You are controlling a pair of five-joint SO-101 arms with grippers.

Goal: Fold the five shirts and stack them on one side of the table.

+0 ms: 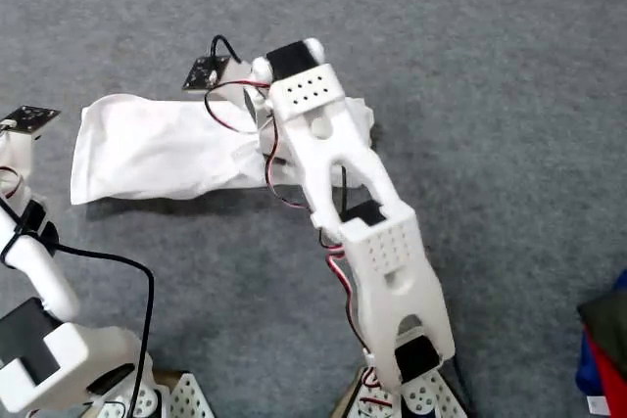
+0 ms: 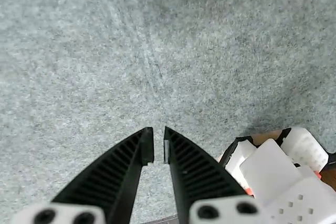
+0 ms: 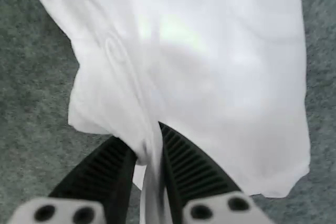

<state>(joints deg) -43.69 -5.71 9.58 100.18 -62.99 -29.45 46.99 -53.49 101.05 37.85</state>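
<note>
Grey carpet (image 1: pixel 509 95) covers the table, and we see the white shirt (image 1: pixel 147 149) lying far left of centre. Our right gripper (image 3: pixel 149 150) clamps a fold of that shirt. Our left gripper (image 2: pixel 158 148) hangs over bare carpet at the left, jaws nearly together, holding nothing.

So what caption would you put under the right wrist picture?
The right pincer pinches a fold of a white shirt lying on the grey tabletop.

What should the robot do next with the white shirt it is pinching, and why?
Probably lift the right gripper a little and carry its pinched fold across the white shirt. The gripper is shut on a ridge of cloth, and the shirt lies partly folded, spread on the grey table.
</note>
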